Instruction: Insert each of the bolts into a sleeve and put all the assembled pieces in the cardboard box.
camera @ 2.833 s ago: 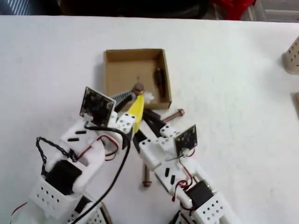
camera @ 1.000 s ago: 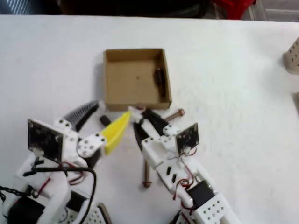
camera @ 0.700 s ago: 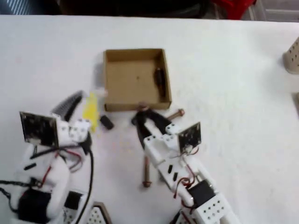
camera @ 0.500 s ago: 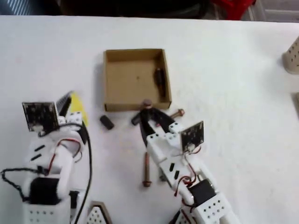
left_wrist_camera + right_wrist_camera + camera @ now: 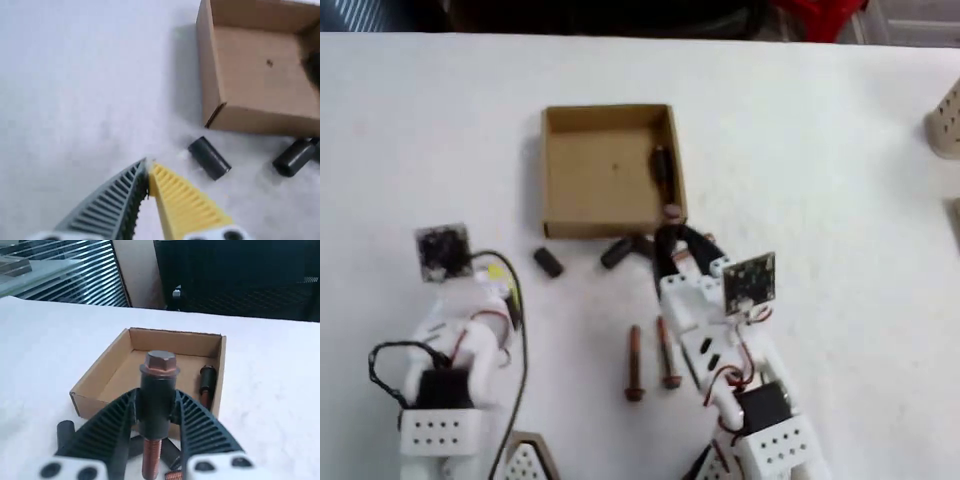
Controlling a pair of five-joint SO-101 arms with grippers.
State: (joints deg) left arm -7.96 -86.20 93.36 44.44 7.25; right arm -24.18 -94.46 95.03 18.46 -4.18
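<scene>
The open cardboard box point(image 5: 605, 170) holds one bolt-and-sleeve piece point(image 5: 662, 170) along its right wall. My right gripper point(image 5: 670, 238) hovers at the box's near right corner, shut on a black sleeve with a copper bolt point(image 5: 158, 385) through it, held upright. That box point(image 5: 120, 370) and the piece inside point(image 5: 206, 382) lie just beyond. Three loose black sleeves point(image 5: 548, 262) point(image 5: 620, 252) lie in front of the box. Two bare bolts point(image 5: 633, 362) point(image 5: 666, 355) lie nearer the arms. My left gripper point(image 5: 147, 169) is shut and empty, low over the table short of a sleeve point(image 5: 209, 158).
A beige perforated object point(image 5: 945, 125) stands at the right edge. The left arm's base point(image 5: 438, 420) sits at the near left, and a grey part point(image 5: 525, 458) lies at the front edge. Open white table surrounds the box on its far and left sides.
The left arm let go at the box and pulled back to the near left, empty. The right gripper carried the bolt and sleeve rightward to the box's near right corner, uncovering a second bolt.
</scene>
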